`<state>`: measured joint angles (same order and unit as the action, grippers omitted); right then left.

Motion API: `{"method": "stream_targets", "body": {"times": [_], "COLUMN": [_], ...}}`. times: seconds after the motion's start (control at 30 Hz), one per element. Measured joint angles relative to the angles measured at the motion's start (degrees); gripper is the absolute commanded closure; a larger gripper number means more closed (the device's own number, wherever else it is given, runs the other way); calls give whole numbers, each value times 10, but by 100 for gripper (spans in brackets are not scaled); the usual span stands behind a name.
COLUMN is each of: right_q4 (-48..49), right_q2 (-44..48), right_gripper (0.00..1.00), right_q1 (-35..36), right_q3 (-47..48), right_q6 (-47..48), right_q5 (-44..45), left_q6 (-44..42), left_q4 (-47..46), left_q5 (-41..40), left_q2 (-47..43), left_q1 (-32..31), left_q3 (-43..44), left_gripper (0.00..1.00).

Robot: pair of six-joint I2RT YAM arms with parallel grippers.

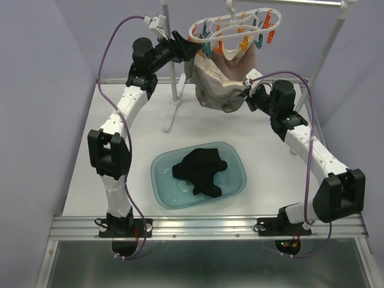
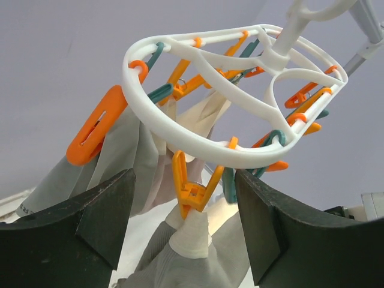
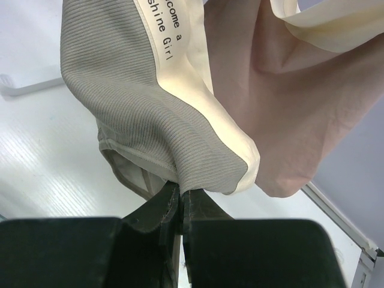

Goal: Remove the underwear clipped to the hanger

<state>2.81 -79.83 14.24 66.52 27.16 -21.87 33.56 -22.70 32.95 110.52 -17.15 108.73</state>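
Note:
The white oval hanger point(image 1: 237, 27) hangs at the top with orange and teal clothespins. Grey underwear point(image 1: 210, 90) and pale pink underwear point(image 1: 234, 60) dangle clipped from it. My left gripper point(image 2: 186, 222) is open just under the ring point(image 2: 198, 135), its fingers point(image 2: 102, 210) on either side of an orange clothespin point(image 2: 195, 186) that bites the grey garment's white waistband point(image 2: 192, 237). My right gripper point(image 3: 181, 195) is shut on the lower fold of the grey ribbed underwear point(image 3: 132, 108), with the pink underwear point(image 3: 288, 102) beside it. Black underwear point(image 1: 201, 171) lies in the basin.
A translucent teal basin point(image 1: 234, 180) sits mid-table in front of the arms. White rack poles stand behind: one point(image 1: 175, 78) beside my left arm with its foot point(image 1: 171, 117) on the table, another point(image 1: 327, 54) at the right.

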Motion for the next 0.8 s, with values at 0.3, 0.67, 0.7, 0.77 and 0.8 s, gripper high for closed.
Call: {"method": "stream_targets", "body": {"times": [0.3, 0.67, 0.7, 0.77, 0.8], "right_q4": [-2, -7, -7, -7, -7], "right_q2": [0, 0, 0, 0, 0], "right_gripper": [99, 99, 99, 100, 100], "right_q1": [0, 0, 0, 0, 0], "right_q3": [0, 0, 0, -1, -3], "right_q6": [-2, -6, -6, -6, -7], "right_q5": [-2, -4, -4, -5, -4], "left_q6": [10, 35, 35, 35, 35], "left_q4": [3, -15, -17, -18, -18], "left_q5": [3, 13, 13, 12, 12], "left_q2": [34, 41, 41, 41, 41], "left_q1": [0, 0, 0, 0, 0], "left_q3": [39, 40, 40, 40, 40], "left_gripper": [31, 96, 94, 72, 65]}}
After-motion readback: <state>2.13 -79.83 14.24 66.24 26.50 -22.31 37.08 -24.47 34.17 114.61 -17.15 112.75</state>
